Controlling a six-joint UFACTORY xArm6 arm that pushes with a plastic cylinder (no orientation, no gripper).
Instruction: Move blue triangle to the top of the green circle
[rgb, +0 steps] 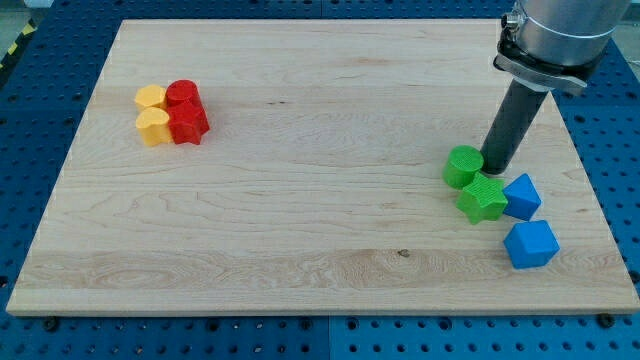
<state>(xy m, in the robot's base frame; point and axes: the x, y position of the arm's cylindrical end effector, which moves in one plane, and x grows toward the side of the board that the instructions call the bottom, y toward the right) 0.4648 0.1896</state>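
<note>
The pale wooden board surface (300, 200) lies on a blue perforated base (40, 120) and fills most of the view. The arm's silver cylindrical body with a metal clamp (545, 45) enters at the view's top right; from it the straight dark rod (515, 115) runs down and slightly toward the view's left. My tip (495, 166) rests on the surface just beside the green round block (463, 165), on its right side in the view, and just above the green star-shaped block (482, 198). The arm carries no claw, so there is nothing open, closed or gripping to record. The blue cube-like block (530, 244) sits nearest the view's bottom right, a little apart from the others. The blue triangular block (521, 196) touches the right side of the green star, below and right of the green round block. Far off at the view's upper left, four blocks cluster touching: a red round block (183, 95), a red star-like block (188, 124), a yellow block (151, 98) and a second yellow block (153, 126), shapes unclear.
</note>
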